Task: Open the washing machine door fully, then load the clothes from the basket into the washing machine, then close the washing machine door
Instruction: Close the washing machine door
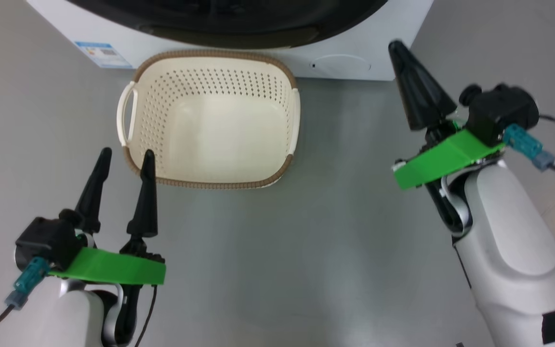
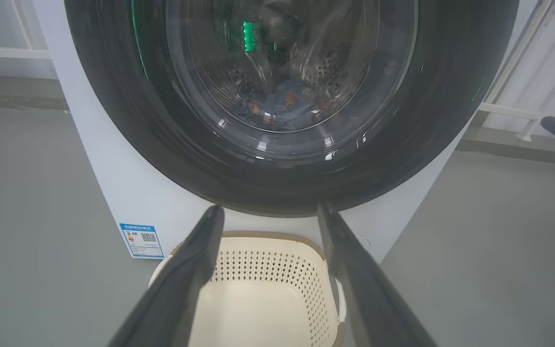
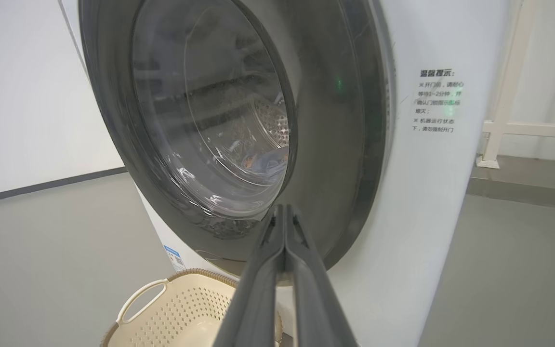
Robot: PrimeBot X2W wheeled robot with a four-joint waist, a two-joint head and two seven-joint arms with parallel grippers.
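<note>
1. Washing machine door (image 2: 277, 188) looks shut, clothes (image 2: 282, 108) behind its glass; basket (image 1: 210, 82) empty.
2. Left end effector (image 1: 127, 153) gapes, empty; right end effector (image 1: 398, 50) pinched closed, empty.
3. Closing seems done; next, just back away.

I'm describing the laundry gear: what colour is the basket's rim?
The basket rim is brown with a woven look; head view shows it best.

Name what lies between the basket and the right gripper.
Bare grey floor, seen in the head view, separates the basket from the shut right gripper.
</note>
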